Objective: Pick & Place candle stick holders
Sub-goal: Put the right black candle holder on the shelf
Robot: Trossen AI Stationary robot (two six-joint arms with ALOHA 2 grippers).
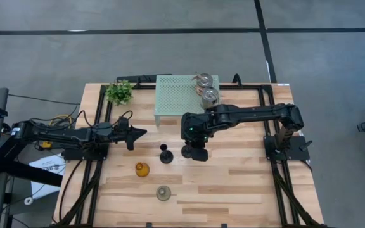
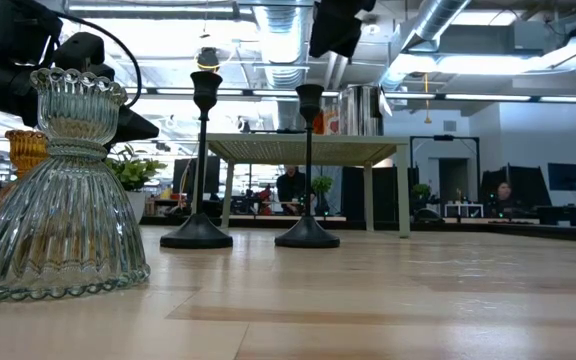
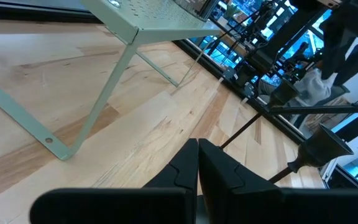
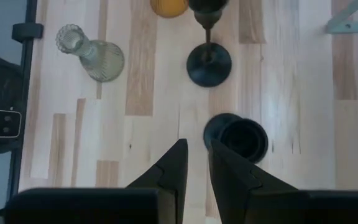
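Step in hand: the right claw (image 1: 195,152) hangs above one black holder (image 4: 236,138), looking down into its cup; I judge it is preparing to grasp it.
Right claw state: its fingers (image 4: 168,171) stand a little apart with nothing between them; the cup lies just beside the gap, not inside it.
How to do it well: the claw should probably shift sideways until the cup sits in the gap, then lower straight; a slim stem on a round base may tip easily.
Left claw: the left claw (image 1: 139,133) waits at the left side, pressed together and empty.
Other holders: the second black holder (image 1: 165,154) stands near; the amber holder (image 1: 142,169) and the pale green holder (image 1: 163,192) stand apart; two silvery jars (image 1: 206,88) are on the green rack (image 1: 173,95).
Surface: a pale wooden tabletop (image 1: 233,183) with a small plant (image 1: 120,92) at the back.
Room: a large office with ceiling pipes, screens and seated people far behind.
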